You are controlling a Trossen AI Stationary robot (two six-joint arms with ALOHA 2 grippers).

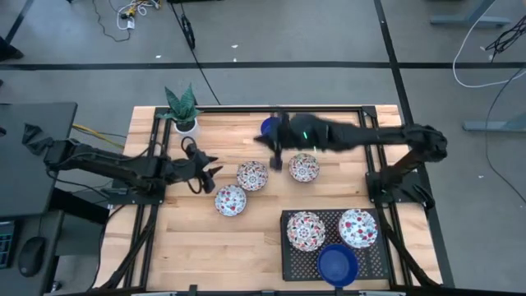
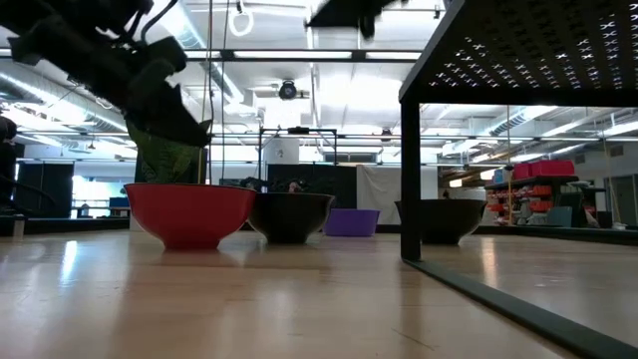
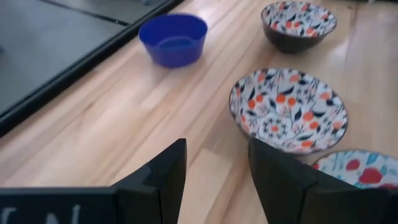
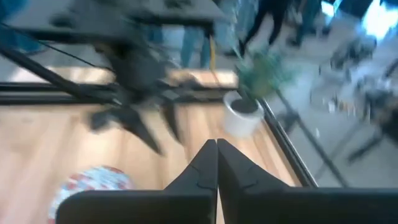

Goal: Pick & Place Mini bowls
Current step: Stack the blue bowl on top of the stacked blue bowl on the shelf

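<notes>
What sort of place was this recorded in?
Likely a robotics lab or workshop: a wooden table on a bare concrete floor with loose cables, and long ceiling lights over an open hall.

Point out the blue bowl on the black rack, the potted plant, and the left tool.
blue bowl (image 1: 338, 265): high view, its inner floor.
potted plant (image 1: 186, 125): high view, its white pot.
left tool (image 1: 212, 175): high view, between its open fingertips.
</notes>
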